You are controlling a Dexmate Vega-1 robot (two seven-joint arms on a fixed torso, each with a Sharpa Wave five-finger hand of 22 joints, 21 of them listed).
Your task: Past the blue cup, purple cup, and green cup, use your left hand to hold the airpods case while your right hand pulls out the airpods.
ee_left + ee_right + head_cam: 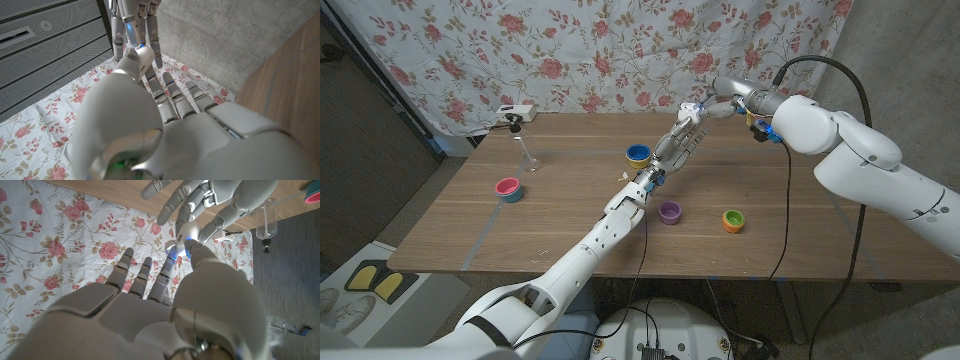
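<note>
Both hands meet in the air over the far middle of the table, beyond the blue cup (638, 153), purple cup (669, 212) and green cup (733, 220). My left hand (678, 140) reaches up with fingers spread and pinches a small white airpods case (141, 56) against its thumb. My right hand (706, 108) comes in from the right, and its fingertips (134, 27) touch the top of the case (181, 232). The case's lid and any earbud are hidden between the fingers. The left hand (200, 195) faces my right hand (150, 295).
A pink-lined blue cup (508, 188) sits at the table's left. A clear pump bottle and a white box (517, 112) are at the far left. A floral cloth (620, 50) hangs behind the table. A black cable (788, 200) drops from the right arm.
</note>
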